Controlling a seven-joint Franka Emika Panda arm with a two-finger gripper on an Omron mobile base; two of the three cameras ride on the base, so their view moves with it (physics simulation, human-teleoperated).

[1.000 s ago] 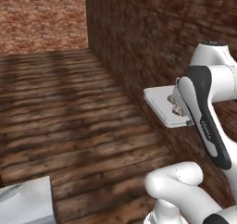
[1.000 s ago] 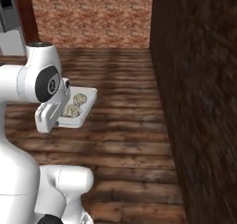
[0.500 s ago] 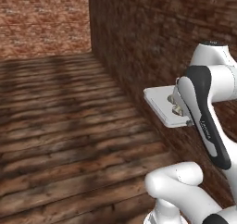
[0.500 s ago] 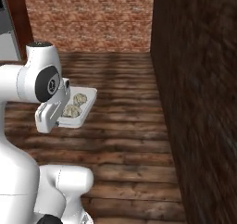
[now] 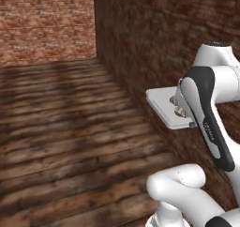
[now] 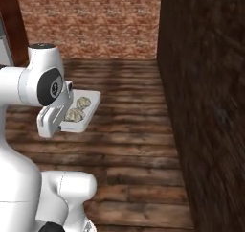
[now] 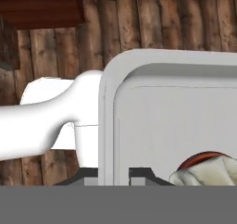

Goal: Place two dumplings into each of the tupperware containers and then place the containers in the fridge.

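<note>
arm folded up tight over the base, upper link vertical, dark-banded forearm angled down across the front in the left base view. in the right base view the wrist joint sits high at left with the hand tucked in just beside it. hand held level at mid height. gripper (image 7: pixel 115 174) closed down on the rim of a tupperware container (image 7: pixel 176 121), one finger (image 7: pixel 141 173) inside the wall, the other outside it. container (image 5: pixel 161 106) carried roughly flat, sticking out sideways from the hand, clear of the floor. from the right base view the container (image 6: pixel 88 106) projects forward past the wrist
</note>
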